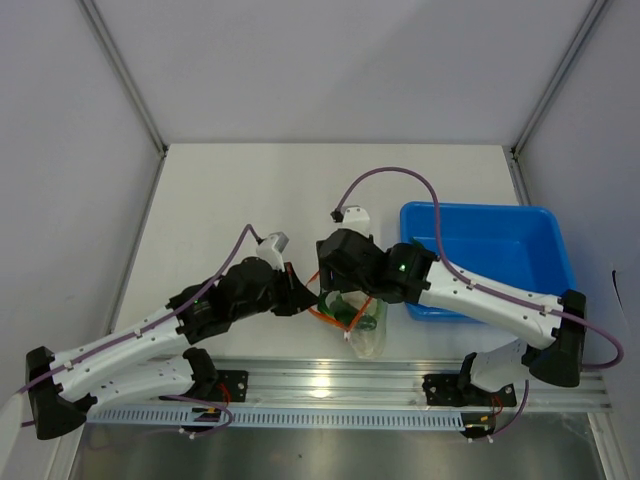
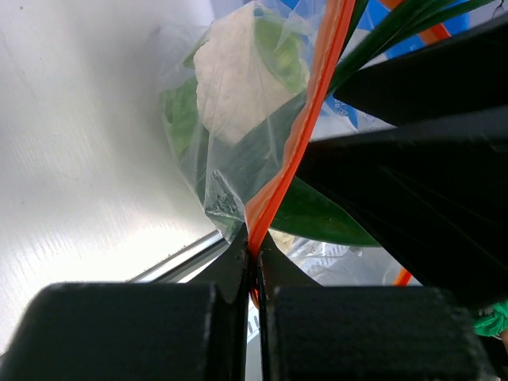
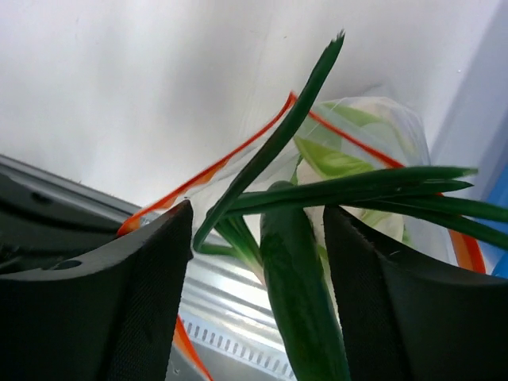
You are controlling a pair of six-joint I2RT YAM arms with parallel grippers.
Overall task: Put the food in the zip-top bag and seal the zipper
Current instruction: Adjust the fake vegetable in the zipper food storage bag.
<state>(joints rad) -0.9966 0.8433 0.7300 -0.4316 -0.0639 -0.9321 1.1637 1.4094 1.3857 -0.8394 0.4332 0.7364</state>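
Top view, bag: the clear, crinkly zip-top bag (image 1: 366, 330) is held up by the left gripper above the near edge of the pale surface (image 1: 250, 200). A blue plastic bin (image 1: 490, 250) sits just beside it on the right.
Left wrist view, left gripper (image 2: 254, 258): pinched tight on the thin orange-red zipper (image 2: 305, 127). The food (image 2: 238, 79), a pale stalk and green leaves, shows through the film.
Right wrist view, right gripper (image 3: 258, 238): its textured black fingers (image 3: 151, 278) are spread wide. A smooth dark green piece stands between them, clear of the left finger, and long blades cross the bag's mouth.

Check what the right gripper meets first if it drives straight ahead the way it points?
The long dark green stalk lying between the right gripper's open fingers, at the mouth of the zip-top bag. Past it, probably the leafy food inside; depth is unclear.
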